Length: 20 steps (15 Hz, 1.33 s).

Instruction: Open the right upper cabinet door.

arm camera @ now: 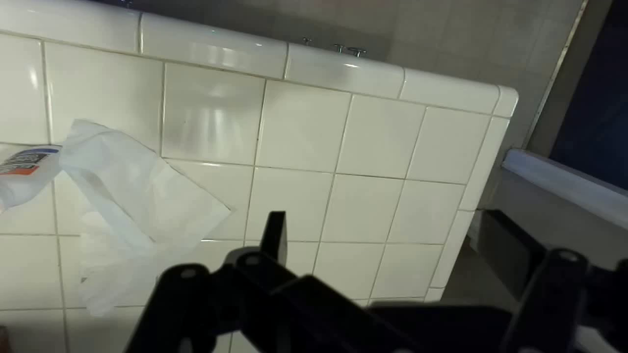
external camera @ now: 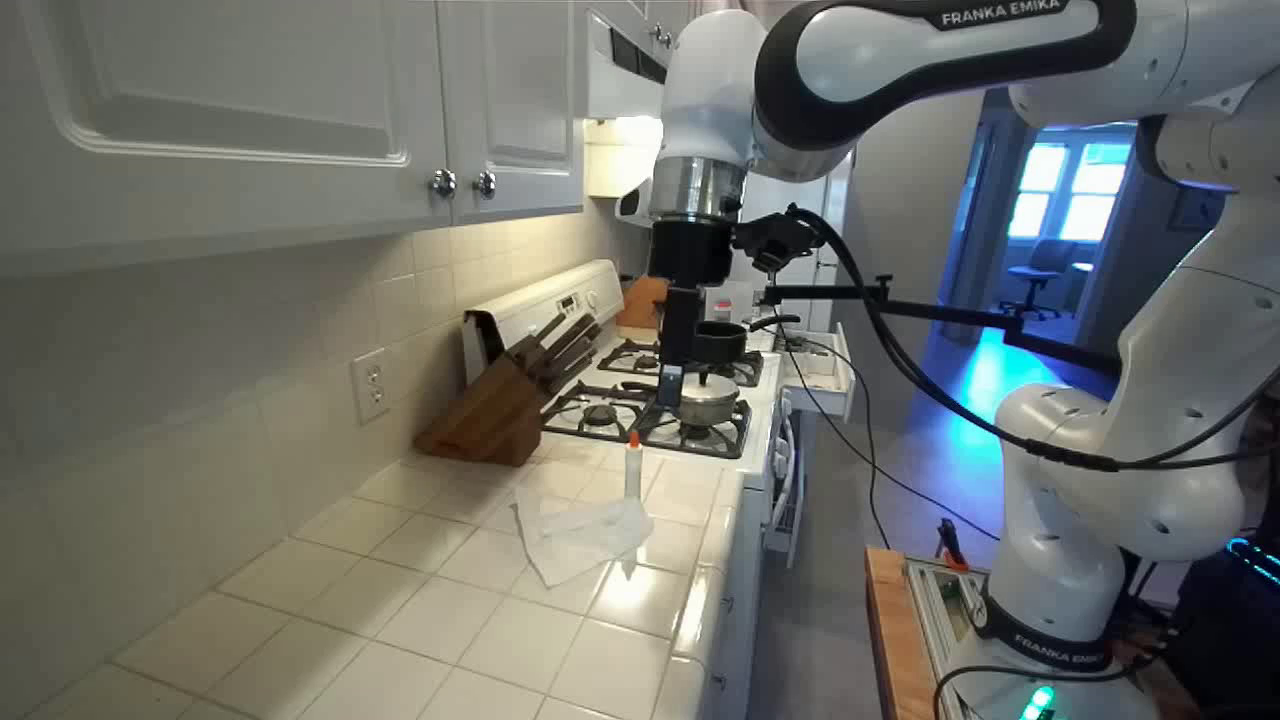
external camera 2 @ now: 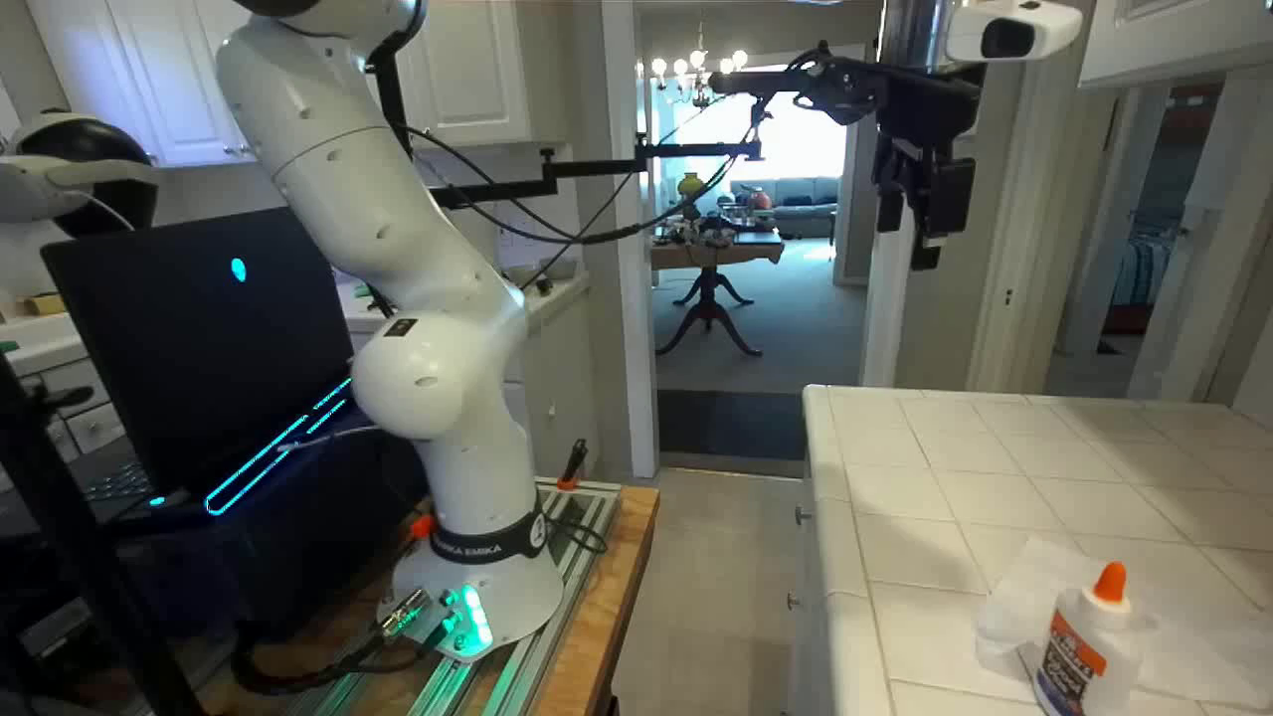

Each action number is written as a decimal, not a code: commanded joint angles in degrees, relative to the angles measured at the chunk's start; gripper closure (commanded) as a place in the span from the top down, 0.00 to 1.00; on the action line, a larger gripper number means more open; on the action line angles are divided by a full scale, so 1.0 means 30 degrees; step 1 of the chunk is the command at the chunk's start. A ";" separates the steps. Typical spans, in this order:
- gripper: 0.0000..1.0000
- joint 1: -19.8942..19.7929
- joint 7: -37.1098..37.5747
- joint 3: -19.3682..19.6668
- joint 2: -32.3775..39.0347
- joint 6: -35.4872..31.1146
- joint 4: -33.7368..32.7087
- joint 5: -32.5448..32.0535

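Observation:
The right upper cabinet door (external camera: 532, 90) is a white framed-panel door in an exterior view, shut flush, with a small round shiny knob (external camera: 485, 184) near its lower left corner. The matching left door (external camera: 250, 110) stands beside it, also shut, with its own knob (external camera: 443, 183). Part of the upper cabinet (external camera 2: 1179, 40) shows in an exterior view; which door cannot be told. My gripper (external camera: 672, 385) points down, lower than the doors and apart from them. It shows also in an exterior view (external camera 2: 907, 234). In the wrist view the fingers (arm camera: 385, 230) are spread with nothing between them.
A glue bottle (external camera 2: 1079, 646) and crumpled paper (external camera: 585, 530) lie on the tiled counter (external camera: 400, 640). A knife block (external camera: 490, 410), a stove with a lidded pot (external camera: 708, 400) and a black pan (external camera: 718, 342) are beyond. The range hood (external camera: 625, 75) adjoins the cabinet. Cables hang along the arm.

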State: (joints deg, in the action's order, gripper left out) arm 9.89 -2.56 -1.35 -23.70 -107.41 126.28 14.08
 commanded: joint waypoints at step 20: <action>1.00 -0.0492 0.0189 -0.0402 -0.0055 -0.0063 -0.0005 0.0050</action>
State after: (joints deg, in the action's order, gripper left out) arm 9.80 -2.56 -1.41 -23.71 -107.41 126.28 14.08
